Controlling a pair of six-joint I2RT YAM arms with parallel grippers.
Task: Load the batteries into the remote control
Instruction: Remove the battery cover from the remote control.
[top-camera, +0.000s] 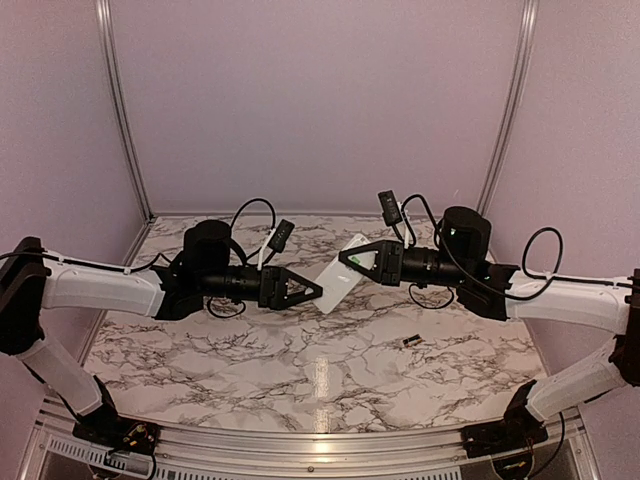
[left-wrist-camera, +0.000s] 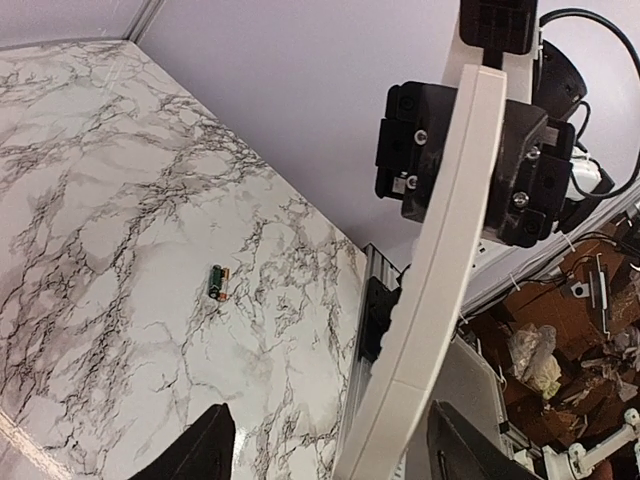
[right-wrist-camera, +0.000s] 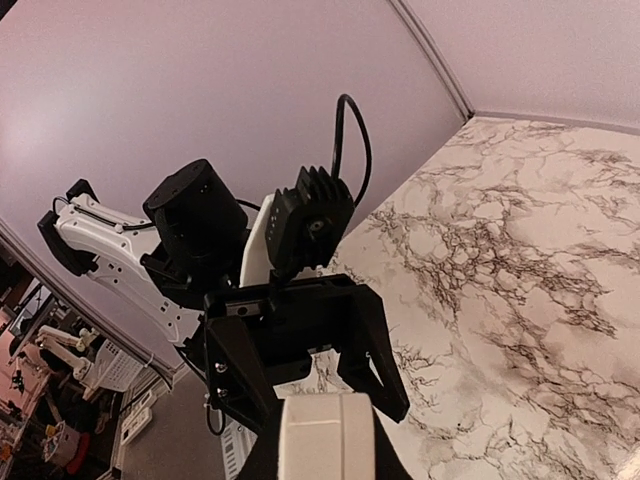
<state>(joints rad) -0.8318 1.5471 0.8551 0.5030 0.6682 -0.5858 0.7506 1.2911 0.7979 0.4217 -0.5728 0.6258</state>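
Bolted nearest the overhead camera, the left arm and right arm reach inward over the marble table and meet above its middle. Between them the remote control is held clear of the surface, tilted, with its higher end toward the right arm. The right gripper is clamped on that upper end; the left wrist view shows its jaws pressed on both flat faces. The left gripper has its fingers spread wide either side of the lower end, not closed on it. The batteries lie on the marble, well apart from the remote, on the right arm's side. As it stands the handset hangs on one clamp at one end, so it could pivot or slip if the left fingers close off-centre. The batteries are tiny on a glossy top, and a slightly misplaced pinch could roll them away. Whether the battery bay is open cannot be told
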